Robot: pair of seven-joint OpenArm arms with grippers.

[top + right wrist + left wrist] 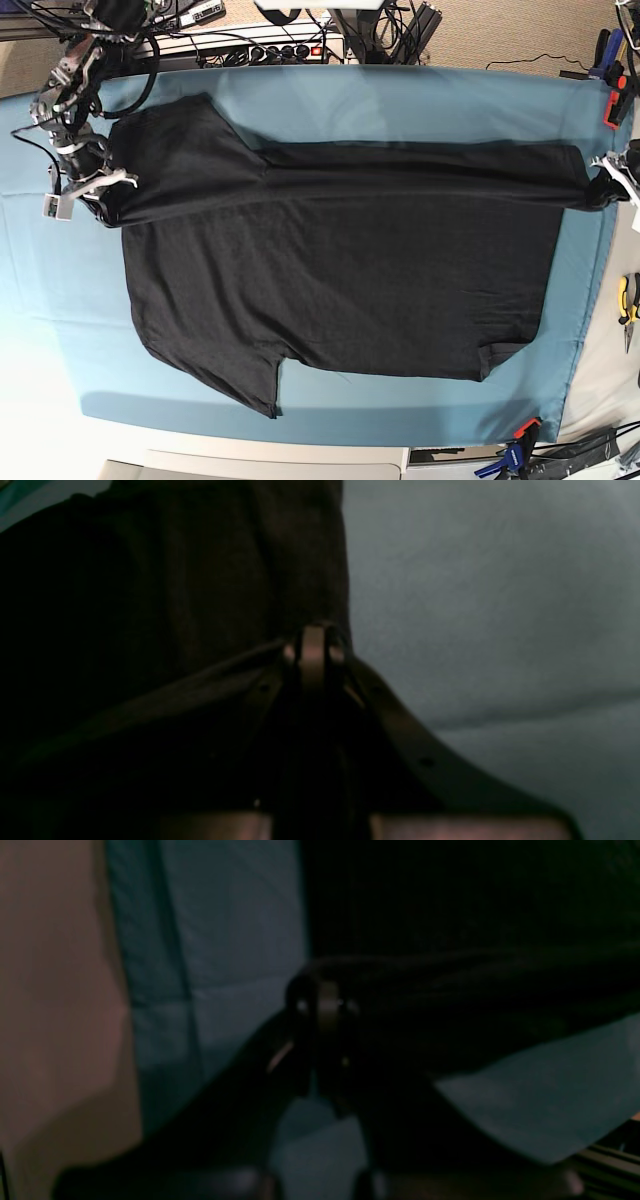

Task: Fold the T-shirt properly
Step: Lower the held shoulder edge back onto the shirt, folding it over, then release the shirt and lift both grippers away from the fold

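Observation:
The black T-shirt (340,270) lies plain side up on the teal table cloth (400,100), stretched sideways. Its far long edge is lifted and folded toward the middle between my two grippers. My right gripper (105,192), at the base view's left, is shut on the shirt's left end. In the right wrist view its fingertips (312,652) pinch dark fabric (150,605). My left gripper (600,190), at the base view's right edge, is shut on the shirt's right end. The left wrist view shows its tips (325,1005) closed on black cloth (475,990).
Cables and a power strip (260,45) run along the back edge. An orange clamp (610,105) and a lower clamp (525,430) pin the cloth. Yellow-handled pliers (628,300) lie off the right side. Bare teal cloth (60,300) borders the shirt at left and front.

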